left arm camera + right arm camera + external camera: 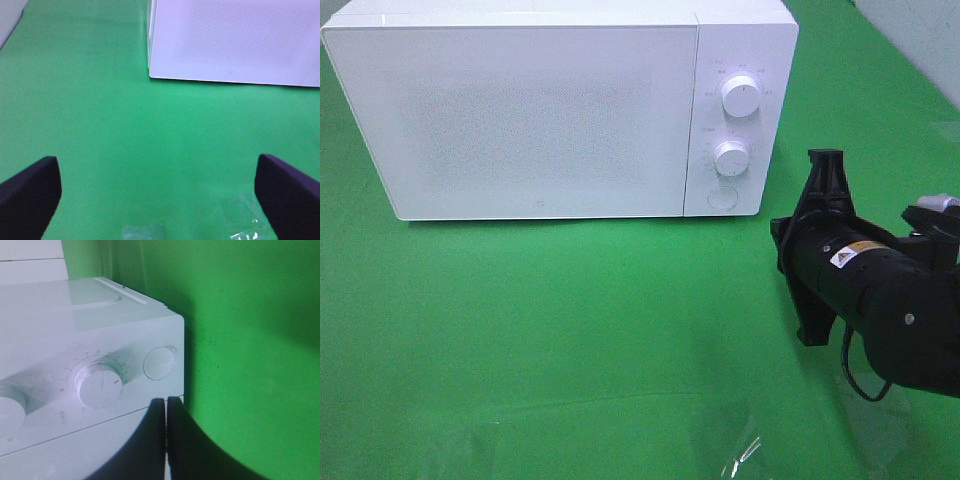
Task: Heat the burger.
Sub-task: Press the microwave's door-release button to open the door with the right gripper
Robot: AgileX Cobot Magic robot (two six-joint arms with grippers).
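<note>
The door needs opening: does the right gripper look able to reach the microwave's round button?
Probably yes: the shut right gripper hovers close to the button, and nothing stands between them.

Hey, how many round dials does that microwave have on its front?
2. The upper dial and the lower dial sit one above the other on the right-hand panel of the microwave. Below them is a flat round button, not a dial.

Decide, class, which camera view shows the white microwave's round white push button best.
The right wrist view: the round white push button sits close and large beside a white dial. The exterior high view shows it small, below the dials. The left wrist view shows only the white microwave's door.
</note>
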